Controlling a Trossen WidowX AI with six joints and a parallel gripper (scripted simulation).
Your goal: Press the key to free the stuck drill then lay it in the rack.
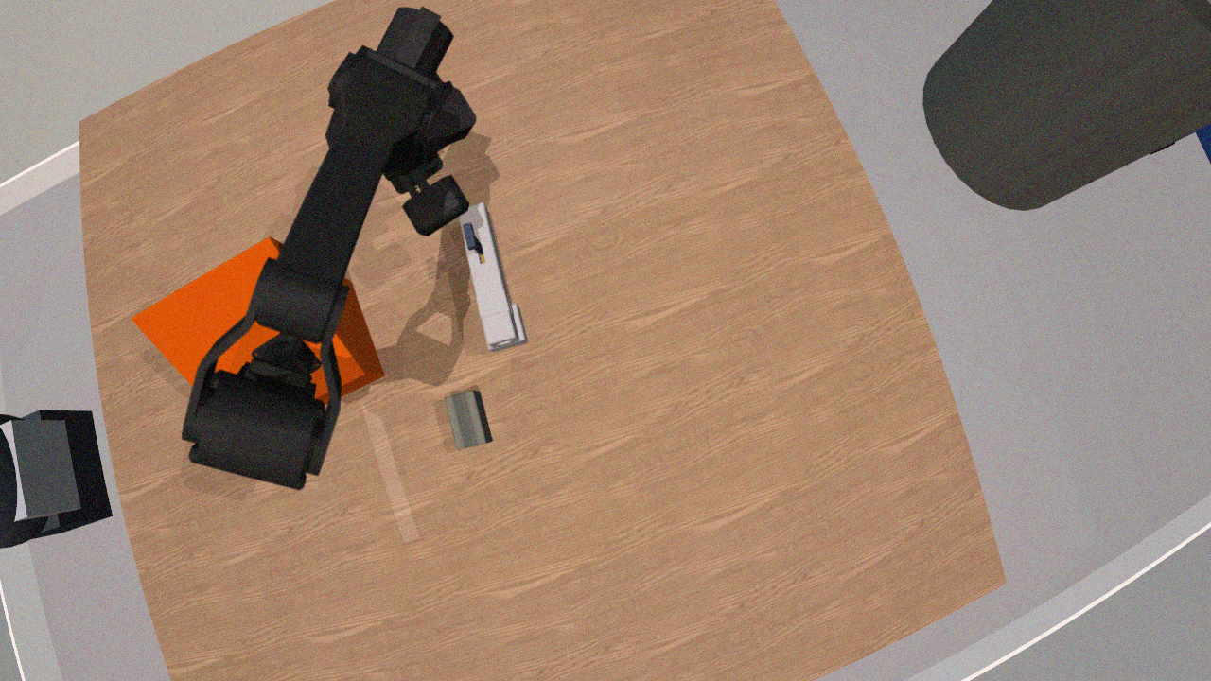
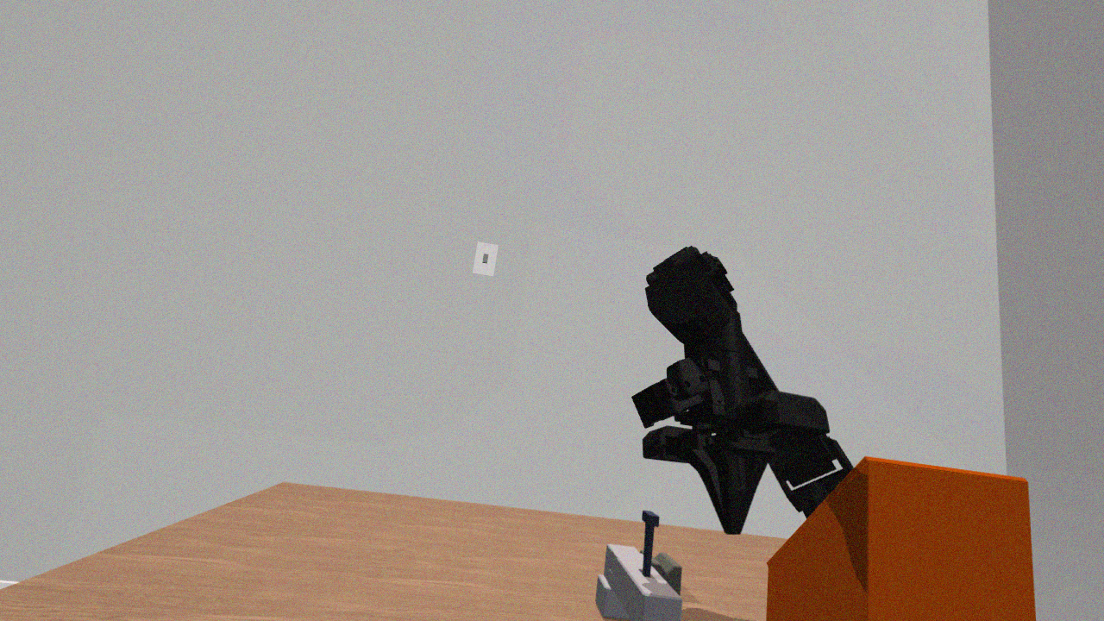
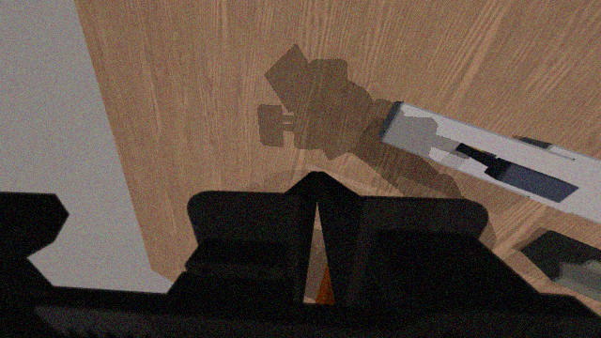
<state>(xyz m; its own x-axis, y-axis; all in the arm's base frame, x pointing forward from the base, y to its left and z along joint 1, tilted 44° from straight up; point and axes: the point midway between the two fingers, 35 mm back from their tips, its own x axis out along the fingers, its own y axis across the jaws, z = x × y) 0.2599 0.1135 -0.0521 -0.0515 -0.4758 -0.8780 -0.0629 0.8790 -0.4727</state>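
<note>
The key [image 1: 470, 236] [image 2: 649, 544] [image 3: 535, 180] stands upright in a pale block [image 1: 500, 296] [image 2: 629, 583] [image 3: 582, 178], below the fingers [image 2: 733, 532] and off to one side (right of them from the wrist). The fingers are pressed together, raised over the surface [image 1: 677, 339] [image 2: 385, 555] [image 3: 211, 94]. A grey-green block [image 1: 465, 419] [image 2: 667, 571] [image 3: 582, 279] sits beyond the pale one's far end, seen from above; an orange box [image 1: 216, 313] [image 2: 945, 540] shows partly beneath the arm [image 1: 339, 194] [image 2: 713, 340].

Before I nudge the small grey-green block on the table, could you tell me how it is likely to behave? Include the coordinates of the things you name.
The block [image 1: 468, 419] [image 2: 666, 572] [image 3: 579, 276] looks solid and straight-edged, so it probably won't flex. It seems low and broad-based, suggesting it would slide rather than roll.
</note>
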